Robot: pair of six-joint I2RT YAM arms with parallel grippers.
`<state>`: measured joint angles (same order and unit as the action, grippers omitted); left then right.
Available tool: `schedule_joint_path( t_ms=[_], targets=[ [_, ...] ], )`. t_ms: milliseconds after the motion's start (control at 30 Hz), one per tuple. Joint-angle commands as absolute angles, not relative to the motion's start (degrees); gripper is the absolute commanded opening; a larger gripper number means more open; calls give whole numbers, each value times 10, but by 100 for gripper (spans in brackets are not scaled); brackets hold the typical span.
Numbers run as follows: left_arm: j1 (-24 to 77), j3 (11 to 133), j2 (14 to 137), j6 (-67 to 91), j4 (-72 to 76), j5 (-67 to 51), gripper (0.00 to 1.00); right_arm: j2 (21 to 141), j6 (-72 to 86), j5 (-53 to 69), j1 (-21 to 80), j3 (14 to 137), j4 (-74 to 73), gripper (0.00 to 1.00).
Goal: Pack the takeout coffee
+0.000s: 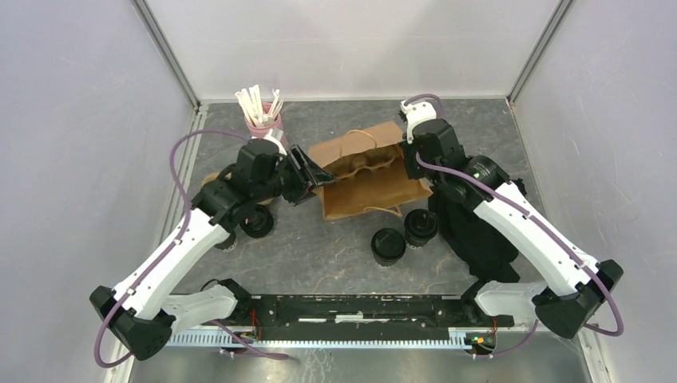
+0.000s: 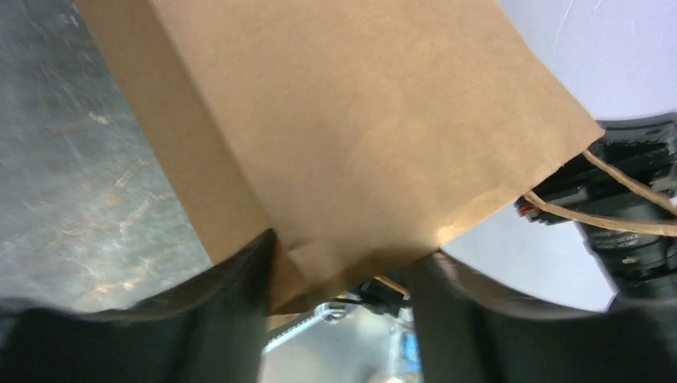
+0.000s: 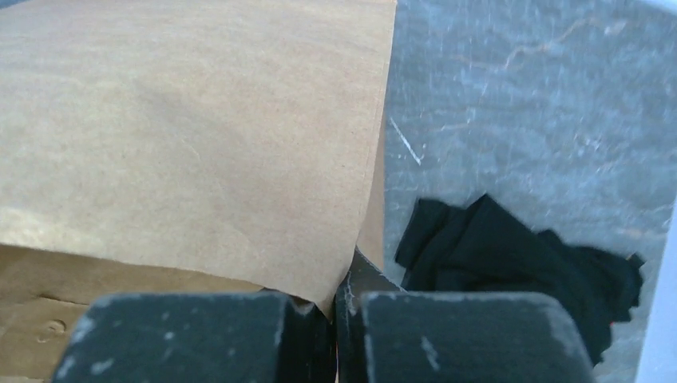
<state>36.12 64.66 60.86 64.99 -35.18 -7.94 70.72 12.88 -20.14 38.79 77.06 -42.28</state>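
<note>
Two takeout coffee cups [image 1: 389, 246], dark with black lids, stand mid-tabletop nearer the near edge; light, crushable paper, best gripped around the wall below the lid. The right gripper [image 3: 335, 307] pinches the paper bag [image 1: 367, 195] edge; the left gripper [image 2: 343, 279] seems parted astride its corner.

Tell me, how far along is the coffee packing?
Early days. Done: the brown bag sits on the table, mouth apparently open; a cup carrier is inside. In hand: the right gripper pinches one edge of the bag, the left gripper stands open at the opposite edge. Left: all three capped cups sit outside it.
</note>
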Motion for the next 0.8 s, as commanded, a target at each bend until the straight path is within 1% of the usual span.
schedule_joint_path(
  t_ms=[0,33,133,267,367,467,567,633,700,767],
  targets=[
    [361,733,594,479,-419,-28,73,724,38,-184,387,837,-398,0],
    [361,759,593,440,-422,-28,78,731,29,-178,387,845,-400,0],
    [361,821,601,325,-431,-40,89,751,14,-166,385,867,-405,0],
    [361,905,637,172,-439,-133,90,772,13,-142,382,885,-401,0],
    [361,937,673,106,-446,-215,93,791,8,-117,380,904,-403,0],
    [361,962,700,103,-459,-226,93,804,-7,-114,379,912,-409,0],
    [361,962,702,146,-454,-221,93,812,-23,-117,375,915,-420,0],
    [361,958,689,171,-458,-186,92,815,-25,-120,373,915,-425,0],
    [361,929,657,200,-444,-151,95,815,-19,-135,367,914,-428,0],
    [361,861,611,229,-396,-158,98,818,-5,-144,354,917,-433,0]
  ],
)
